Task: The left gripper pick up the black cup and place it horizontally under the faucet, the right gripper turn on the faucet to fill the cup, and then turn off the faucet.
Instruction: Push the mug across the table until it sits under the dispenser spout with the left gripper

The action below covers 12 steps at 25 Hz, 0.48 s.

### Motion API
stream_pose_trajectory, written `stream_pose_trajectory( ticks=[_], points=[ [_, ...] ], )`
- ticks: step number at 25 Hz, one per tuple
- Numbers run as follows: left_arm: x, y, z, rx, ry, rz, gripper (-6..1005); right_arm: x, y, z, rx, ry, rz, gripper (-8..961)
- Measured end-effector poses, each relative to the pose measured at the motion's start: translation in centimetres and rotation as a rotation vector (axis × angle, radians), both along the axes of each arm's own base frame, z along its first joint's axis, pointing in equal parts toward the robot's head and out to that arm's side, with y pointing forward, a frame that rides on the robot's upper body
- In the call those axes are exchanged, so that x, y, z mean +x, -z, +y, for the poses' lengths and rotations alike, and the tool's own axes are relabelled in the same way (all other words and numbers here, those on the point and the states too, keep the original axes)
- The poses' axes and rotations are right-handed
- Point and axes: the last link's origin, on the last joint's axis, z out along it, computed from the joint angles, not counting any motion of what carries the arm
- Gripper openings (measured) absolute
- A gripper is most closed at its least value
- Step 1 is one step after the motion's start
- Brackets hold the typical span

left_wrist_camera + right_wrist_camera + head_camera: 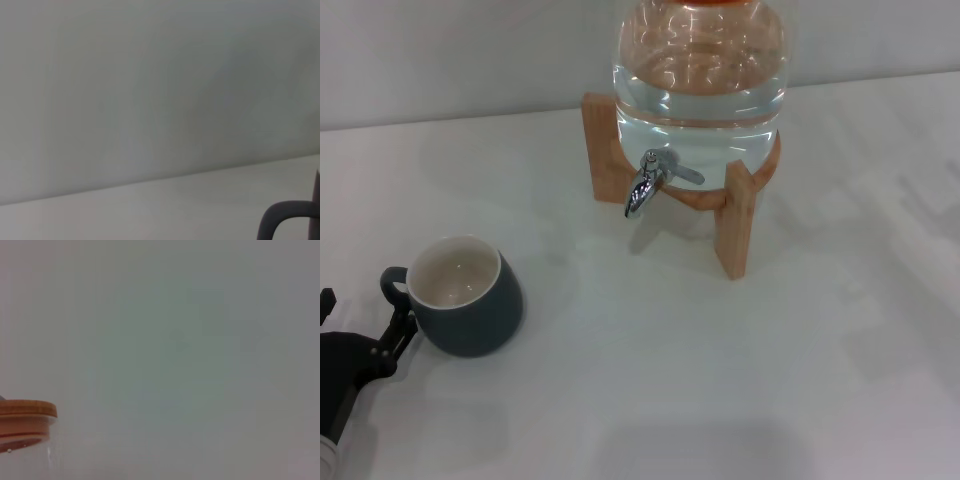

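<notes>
Slate-black ceramic with a cream inside — that was the black cup (467,299) as I saw it from the head view, standing upright on the white worktop (720,380) at the robot's near left, mouth up and loop handle turned toward the left edge. I read the left end effector (390,335) at the lower-left corner, just beside that handle; one thin black finger (400,330) reached up to the handle's base. I could not tell whether it touched the handle, but the fingers stood wide apart. The left wrist view gave only the curved handle (285,217) against the pale worktop and wall.

The faucet (648,183) sat well apart from the cup, toward the far centre. It was fitted to the clear glass jar (700,70), which held water and rested on a wooden stand (735,225). Its chrome spout curved down over bare worktop — nothing stood beneath it.

I found no right end effector in any view. The right wrist view showed a wooden lid (25,412) on the jar's top against a plain wall.
</notes>
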Motion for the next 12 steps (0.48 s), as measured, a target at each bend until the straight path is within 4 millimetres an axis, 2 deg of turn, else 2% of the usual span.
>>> stream_pose_trajectory(
  ticks=[12],
  points=[
    [-0.03, 0.05, 0.39, -0.013, 0.002, 0.016, 875, -0.05, 0.08, 0.05, -0.003, -0.001, -0.005, 840]
  ],
)
